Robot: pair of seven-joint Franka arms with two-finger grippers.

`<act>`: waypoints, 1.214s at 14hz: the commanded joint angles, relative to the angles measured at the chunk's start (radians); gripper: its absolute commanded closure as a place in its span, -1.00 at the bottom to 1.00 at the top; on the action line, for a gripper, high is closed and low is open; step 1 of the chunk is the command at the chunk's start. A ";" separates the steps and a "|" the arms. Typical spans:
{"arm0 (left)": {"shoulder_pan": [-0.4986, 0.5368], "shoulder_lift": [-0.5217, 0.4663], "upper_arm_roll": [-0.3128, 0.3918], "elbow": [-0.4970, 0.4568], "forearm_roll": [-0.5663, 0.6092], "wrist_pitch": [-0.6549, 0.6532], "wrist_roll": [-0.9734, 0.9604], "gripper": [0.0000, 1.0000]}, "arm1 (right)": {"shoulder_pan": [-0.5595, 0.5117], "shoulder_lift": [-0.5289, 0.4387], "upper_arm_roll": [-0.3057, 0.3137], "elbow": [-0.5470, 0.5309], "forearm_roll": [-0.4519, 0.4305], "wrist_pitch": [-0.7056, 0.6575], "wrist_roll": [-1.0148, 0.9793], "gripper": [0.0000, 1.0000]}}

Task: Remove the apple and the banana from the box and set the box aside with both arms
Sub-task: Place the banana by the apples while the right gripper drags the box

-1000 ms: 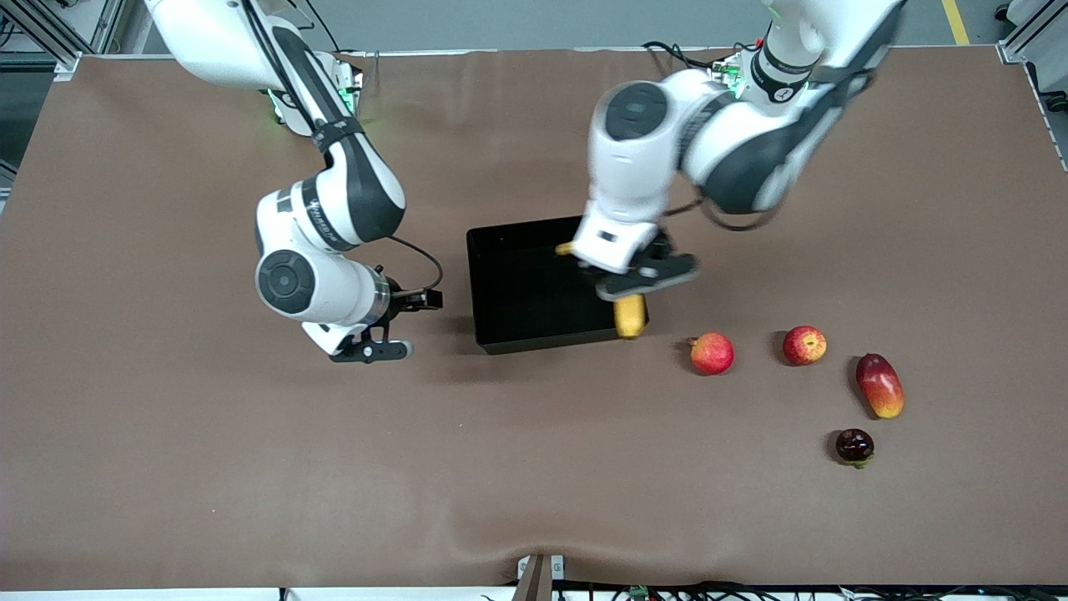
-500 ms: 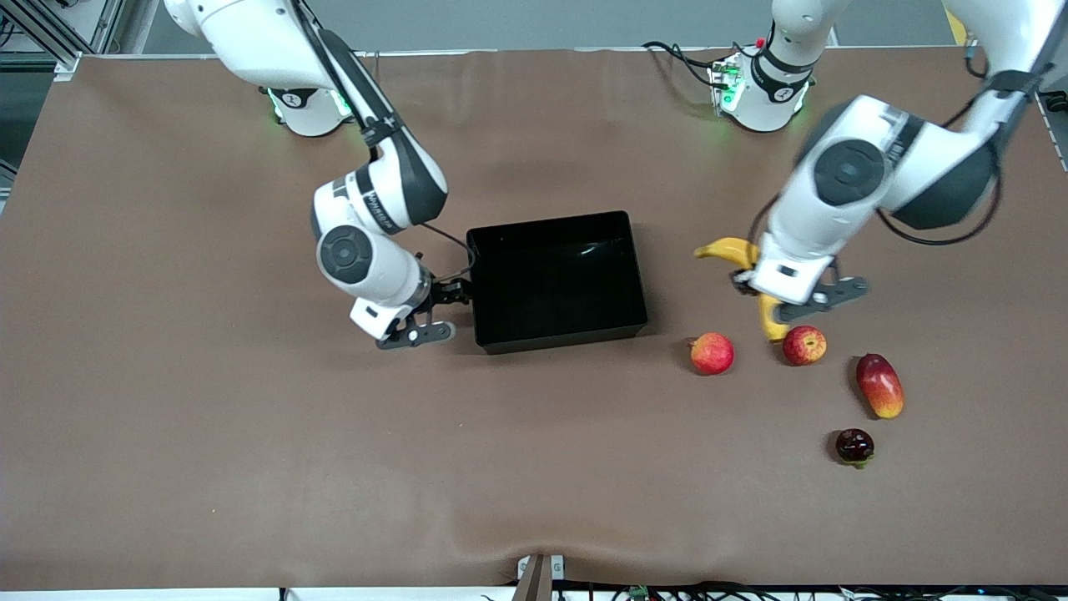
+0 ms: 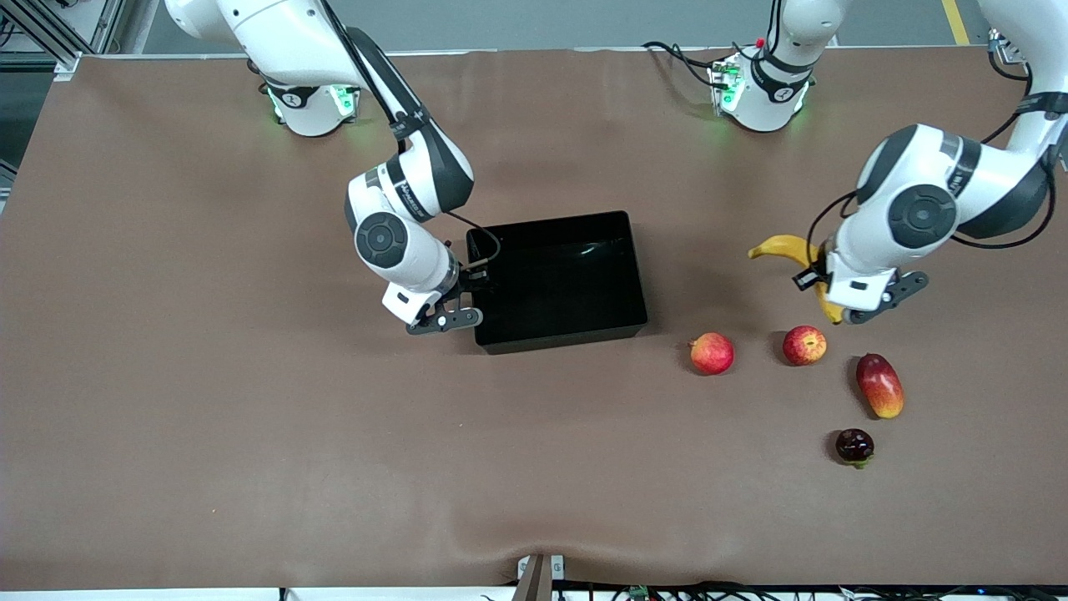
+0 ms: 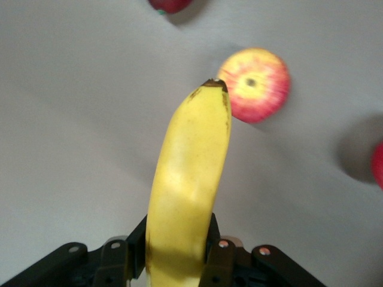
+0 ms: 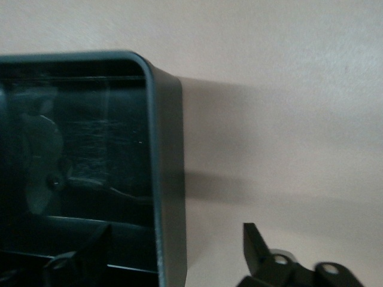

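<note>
My left gripper is shut on the yellow banana and holds it in the air over bare table, close to a red apple. In the left wrist view the banana sticks out from between the jaws of the left gripper, its tip toward that apple. A second apple lies closer to the black box. My right gripper is open, its jaws astride the box wall at the right arm's end. One finger stands outside the box.
An oval red-and-yellow mango and a small dark purple fruit lie nearer the front camera than the apples, toward the left arm's end. The box holds no fruit. Brown tabletop stretches wide at the right arm's end.
The left arm has carried the banana from over the box toward its own end of the table. The right gripper has moved up to the box wall and now straddles it.
</note>
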 commanded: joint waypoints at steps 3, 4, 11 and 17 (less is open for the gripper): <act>0.110 0.027 0.073 -0.152 0.218 0.232 0.013 1.00 | 0.007 -0.009 -0.009 -0.050 0.023 0.044 0.014 1.00; 0.110 0.047 0.098 -0.161 0.245 0.260 0.015 1.00 | 0.001 -0.015 -0.008 -0.053 0.023 0.023 0.035 1.00; 0.109 0.286 0.285 -0.182 0.629 0.407 0.019 1.00 | -0.212 -0.166 -0.013 -0.052 0.022 -0.213 -0.049 1.00; 0.106 0.250 0.255 -0.171 0.627 0.407 0.062 -1.00 | -0.534 -0.192 -0.019 -0.050 0.012 -0.272 -0.317 1.00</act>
